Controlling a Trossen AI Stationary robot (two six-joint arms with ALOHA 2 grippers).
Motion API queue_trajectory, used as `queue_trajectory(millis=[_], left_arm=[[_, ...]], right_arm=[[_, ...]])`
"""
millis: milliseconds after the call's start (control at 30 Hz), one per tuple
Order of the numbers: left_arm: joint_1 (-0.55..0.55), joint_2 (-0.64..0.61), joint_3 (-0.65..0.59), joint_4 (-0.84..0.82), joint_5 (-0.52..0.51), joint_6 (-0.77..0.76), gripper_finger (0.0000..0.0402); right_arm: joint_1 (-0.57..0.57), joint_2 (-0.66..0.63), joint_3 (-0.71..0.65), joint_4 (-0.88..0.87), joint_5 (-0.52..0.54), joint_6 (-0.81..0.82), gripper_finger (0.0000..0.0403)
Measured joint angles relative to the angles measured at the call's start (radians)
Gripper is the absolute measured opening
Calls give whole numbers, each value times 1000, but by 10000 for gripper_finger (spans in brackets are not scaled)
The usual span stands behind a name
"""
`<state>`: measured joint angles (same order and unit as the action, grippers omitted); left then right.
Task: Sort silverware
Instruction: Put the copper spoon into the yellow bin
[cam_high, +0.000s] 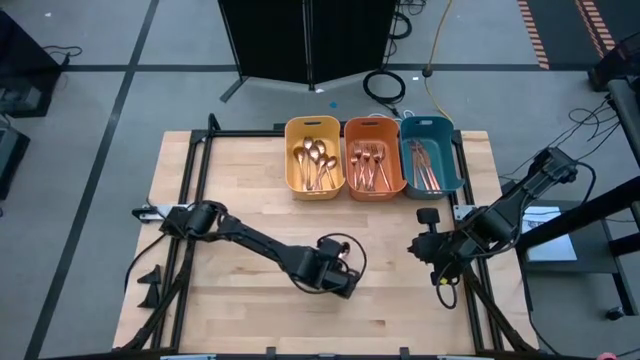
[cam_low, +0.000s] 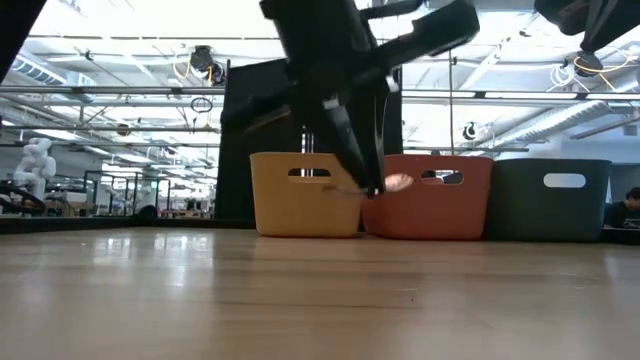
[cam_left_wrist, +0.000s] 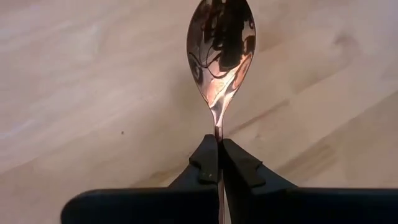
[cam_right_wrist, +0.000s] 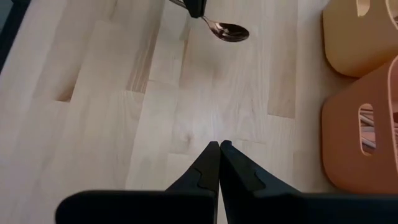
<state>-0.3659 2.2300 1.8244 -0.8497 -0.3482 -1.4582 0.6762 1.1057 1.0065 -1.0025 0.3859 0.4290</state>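
Left tool (cam_left_wrist: 217, 158) clenched on shiny copper spoon (cam_left_wrist: 221, 53) handle, seen by wrist and low views; right tool (cam_right_wrist: 219, 155) clenched empty above wooden table (cam_right_wrist: 93, 93).

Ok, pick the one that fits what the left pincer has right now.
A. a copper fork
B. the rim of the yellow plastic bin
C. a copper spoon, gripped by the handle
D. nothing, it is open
C: the left pincer is shut on the handle of a shiny copper spoon, whose bowl sticks out ahead over the wooden table.
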Motion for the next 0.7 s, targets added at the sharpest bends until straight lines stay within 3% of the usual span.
queue_trajectory(millis=[233,400,600,700], left_arm=[[37,-102,49,-33,-76,-17,0],[141,-240,48,-164,-155,-31,0],[415,-352,50,-221,-54,287,0],[574,-349,47,-214,64,495,0]], right_arm=[[0,-44,0,-4,4,0,0],[-1,-54,0,19,23,-23,0],[-60,-54,0,144,165,-147,0],[-158,-53,0,269,159,-238,0]])
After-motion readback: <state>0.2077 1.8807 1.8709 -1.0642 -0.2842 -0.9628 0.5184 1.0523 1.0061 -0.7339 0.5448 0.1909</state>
